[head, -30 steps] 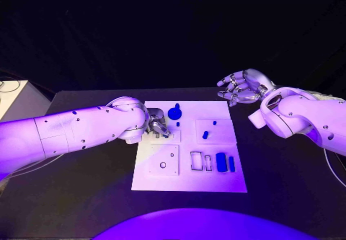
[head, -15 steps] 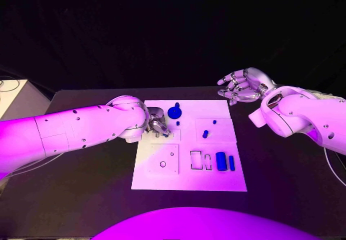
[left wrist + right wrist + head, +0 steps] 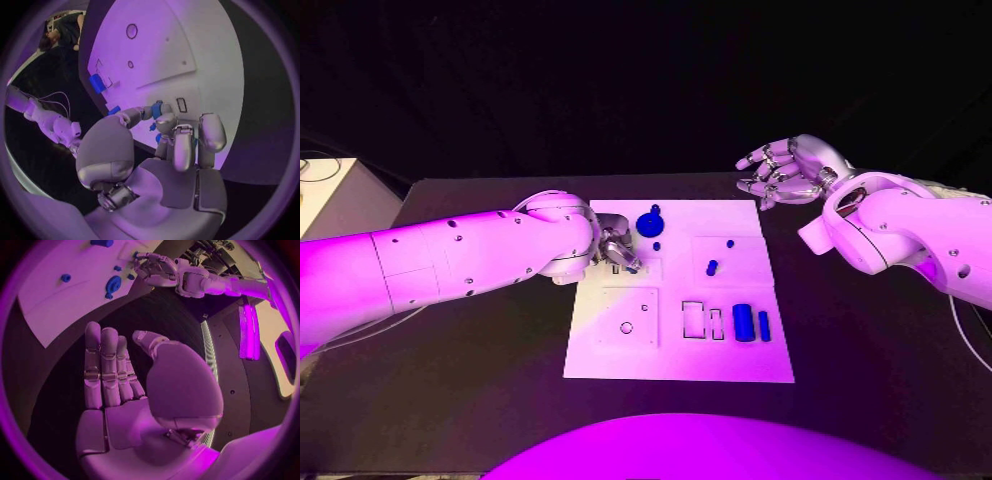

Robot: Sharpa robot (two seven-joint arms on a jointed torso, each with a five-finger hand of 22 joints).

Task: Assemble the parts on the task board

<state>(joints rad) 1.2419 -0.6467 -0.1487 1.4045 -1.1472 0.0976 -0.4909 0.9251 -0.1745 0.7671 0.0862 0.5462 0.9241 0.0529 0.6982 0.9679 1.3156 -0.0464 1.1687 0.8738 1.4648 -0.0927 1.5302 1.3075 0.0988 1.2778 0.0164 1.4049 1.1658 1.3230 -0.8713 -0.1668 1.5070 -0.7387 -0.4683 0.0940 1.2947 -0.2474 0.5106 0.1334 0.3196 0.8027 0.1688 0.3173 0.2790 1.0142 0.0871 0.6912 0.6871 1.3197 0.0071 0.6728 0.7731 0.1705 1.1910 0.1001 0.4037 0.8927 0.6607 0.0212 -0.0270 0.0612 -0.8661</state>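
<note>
The board lies mid-worktop with the job seemingly well short of done: a round blue piece sits near its far edge, a small peg stands in the square plate to the right, and two blue bars rest in the near-right slots beside two empty outlines. The near-left plate shows bare holes, so several parts appear unplaced. The left hand works at the board's left edge, fingers curled down; the left wrist view shows what the head view hides, a small blue part pinched at the fingertips just above the board. The right hand hovers beyond the board's far right corner, fingers apart and holding nothing, its empty palm plain in the right wrist view, with the board and the other hand beyond it.
</note>
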